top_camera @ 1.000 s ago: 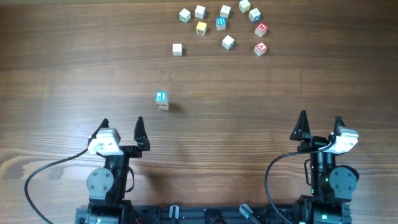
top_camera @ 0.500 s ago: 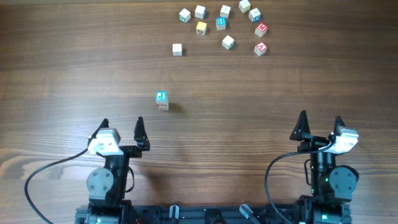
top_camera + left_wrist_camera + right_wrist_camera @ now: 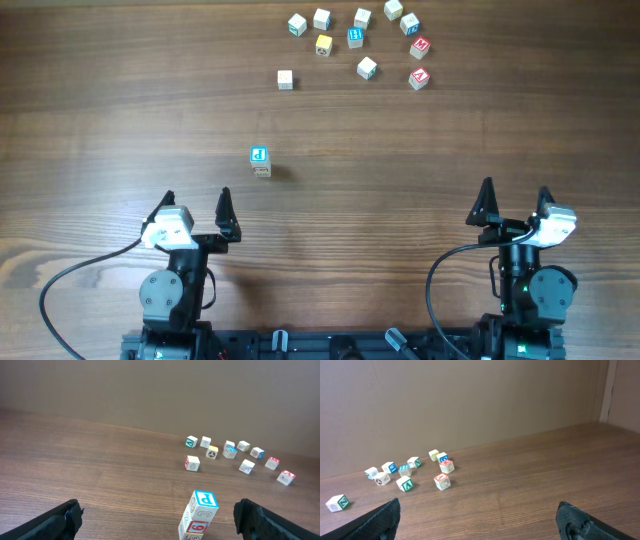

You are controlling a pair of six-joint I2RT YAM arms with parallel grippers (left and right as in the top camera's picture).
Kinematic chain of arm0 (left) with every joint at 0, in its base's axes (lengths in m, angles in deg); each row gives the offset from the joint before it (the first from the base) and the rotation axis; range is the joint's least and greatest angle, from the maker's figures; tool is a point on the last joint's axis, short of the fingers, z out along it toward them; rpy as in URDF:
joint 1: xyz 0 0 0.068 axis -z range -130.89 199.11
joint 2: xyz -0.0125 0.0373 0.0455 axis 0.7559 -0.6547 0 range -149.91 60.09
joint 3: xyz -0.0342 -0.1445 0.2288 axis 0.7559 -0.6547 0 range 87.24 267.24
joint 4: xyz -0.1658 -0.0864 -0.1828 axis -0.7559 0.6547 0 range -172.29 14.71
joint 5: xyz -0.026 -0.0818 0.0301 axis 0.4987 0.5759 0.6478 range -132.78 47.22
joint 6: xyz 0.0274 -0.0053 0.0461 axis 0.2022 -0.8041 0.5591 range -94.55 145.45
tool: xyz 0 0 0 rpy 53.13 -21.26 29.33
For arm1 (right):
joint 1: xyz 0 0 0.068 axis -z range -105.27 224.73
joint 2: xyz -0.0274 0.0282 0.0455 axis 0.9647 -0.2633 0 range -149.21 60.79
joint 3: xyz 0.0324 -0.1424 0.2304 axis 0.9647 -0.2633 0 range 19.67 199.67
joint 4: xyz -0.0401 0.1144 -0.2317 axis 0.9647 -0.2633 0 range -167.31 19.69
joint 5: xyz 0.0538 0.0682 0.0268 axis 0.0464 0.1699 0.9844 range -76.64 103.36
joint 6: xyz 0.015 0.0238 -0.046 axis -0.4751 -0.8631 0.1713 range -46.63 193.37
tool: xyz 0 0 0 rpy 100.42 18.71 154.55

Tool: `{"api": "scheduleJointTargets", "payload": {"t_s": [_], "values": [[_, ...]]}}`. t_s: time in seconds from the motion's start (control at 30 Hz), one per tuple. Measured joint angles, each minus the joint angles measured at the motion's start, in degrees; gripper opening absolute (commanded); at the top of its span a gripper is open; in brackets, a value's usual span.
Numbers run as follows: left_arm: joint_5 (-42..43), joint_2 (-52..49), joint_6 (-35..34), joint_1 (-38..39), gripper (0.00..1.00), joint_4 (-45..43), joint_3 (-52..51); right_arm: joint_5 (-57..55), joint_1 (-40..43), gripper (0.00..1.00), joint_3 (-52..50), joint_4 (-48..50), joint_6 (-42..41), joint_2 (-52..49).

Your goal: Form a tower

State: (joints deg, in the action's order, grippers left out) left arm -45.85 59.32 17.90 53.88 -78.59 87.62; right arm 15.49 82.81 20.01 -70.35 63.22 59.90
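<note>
Table (image 3: pixel 100 120) bears the tower (image 3: pixel 260 162) ahead of the left tool (image 3: pixel 196 194) (apart)

The left gripper (image 3: pixel 197 194) and the right gripper (image 3: pixel 515 186) sit at the near edge of the table (image 3: pixel 100 120), jaws spread wide, holding nothing, pointing toward its far side.

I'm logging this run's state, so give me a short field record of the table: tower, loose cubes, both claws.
tower: standing left of centre, blue P face on top
loose cubes: eleven, scattered on the far side, apart from the tower
left claw: open, empty, short of the tower
right claw: open, empty, nothing near it
</note>
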Motion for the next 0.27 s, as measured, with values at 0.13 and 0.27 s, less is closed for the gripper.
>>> {"api": "scheduleJointTargets", "payload": {"t_s": [0.13,0.27], "values": [[0.0,0.0,0.0,0.0,1.0,0.0,0.0,0.0,0.0,1.0,0.0,0.0,0.0,0.0],[0.02,0.0,0.0,0.0,1.0,0.0,0.0,0.0,0.0,1.0,0.0,0.0,0.02,0.0]]}}
